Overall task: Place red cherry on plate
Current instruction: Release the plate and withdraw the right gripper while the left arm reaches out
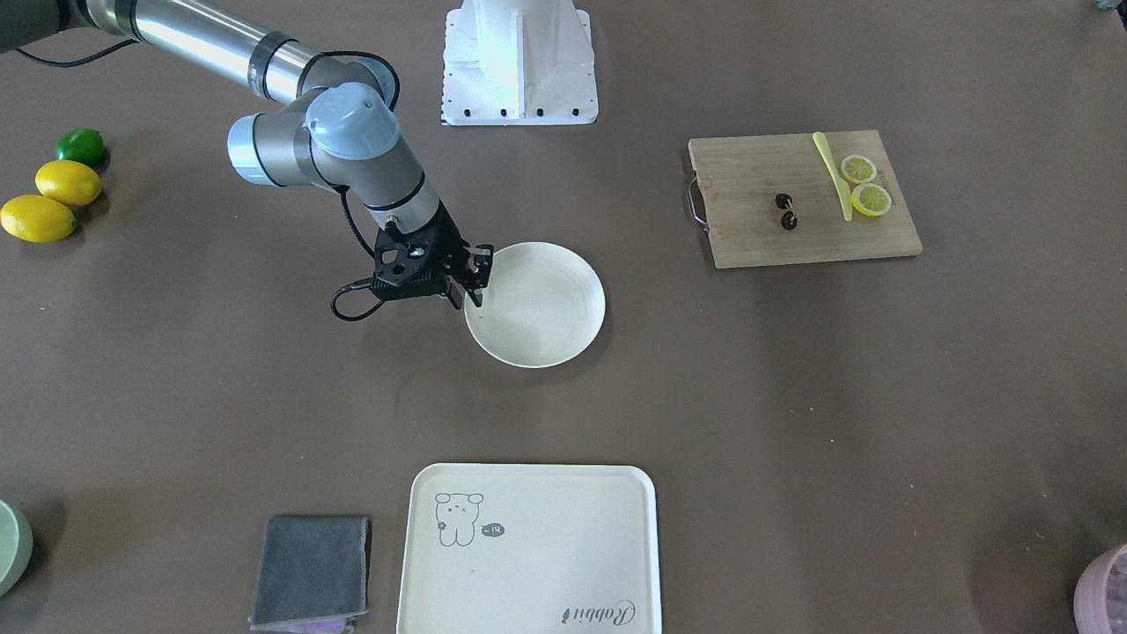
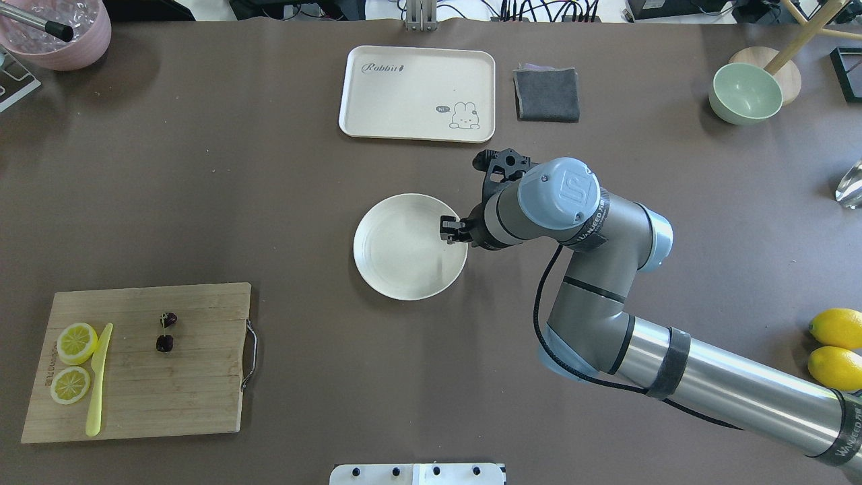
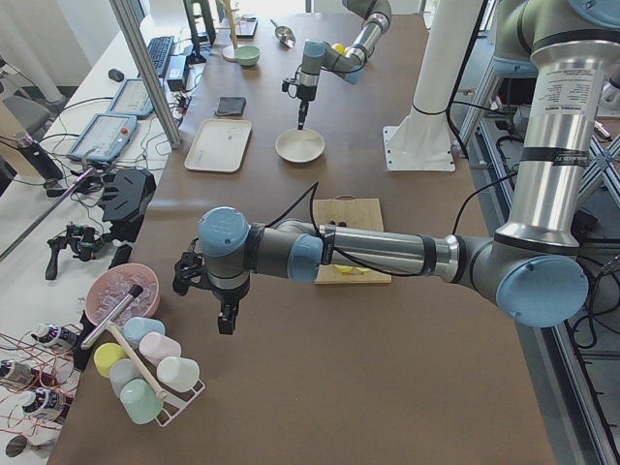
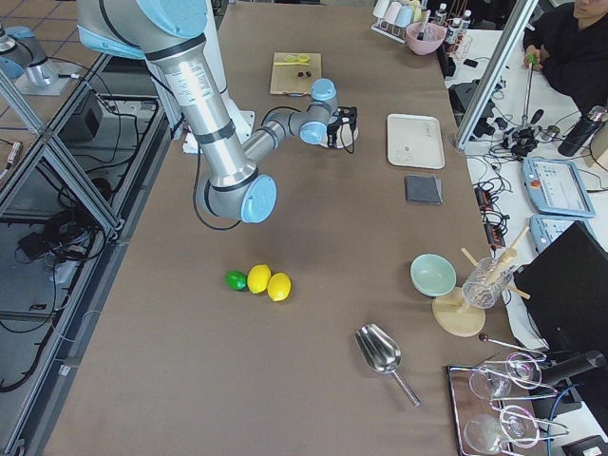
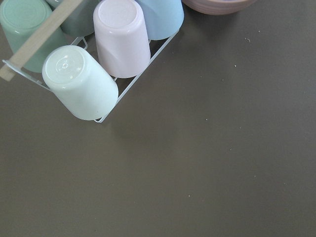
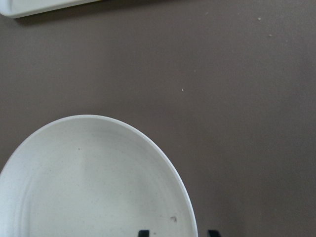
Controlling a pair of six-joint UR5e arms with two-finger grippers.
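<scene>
The red cherry (image 1: 785, 211) (image 2: 166, 331), two dark maroon fruits on one stem, lies on the wooden cutting board (image 1: 792, 238). The round cream plate (image 1: 546, 335) (image 2: 404, 256) (image 6: 89, 187) sits mid-table and holds nothing. My right gripper (image 1: 469, 280) (image 2: 450, 229) hangs open at the plate's rim, one finger inside the rim and one outside, holding nothing. My left gripper (image 3: 225, 315) shows only in the exterior left view, high over the table's left end beside a cup rack, far from the board. I cannot tell whether it is open or shut.
Two lemon slices (image 1: 865, 183) and a yellow knife (image 1: 832, 174) share the board. A cream tray (image 1: 528, 550) and grey cloth (image 1: 313, 571) lie at the far edge. Lemons and a lime (image 1: 62, 185), a green bowl (image 2: 745, 93), a pink bowl (image 2: 57, 30) and a cup rack (image 5: 94, 54) stand around.
</scene>
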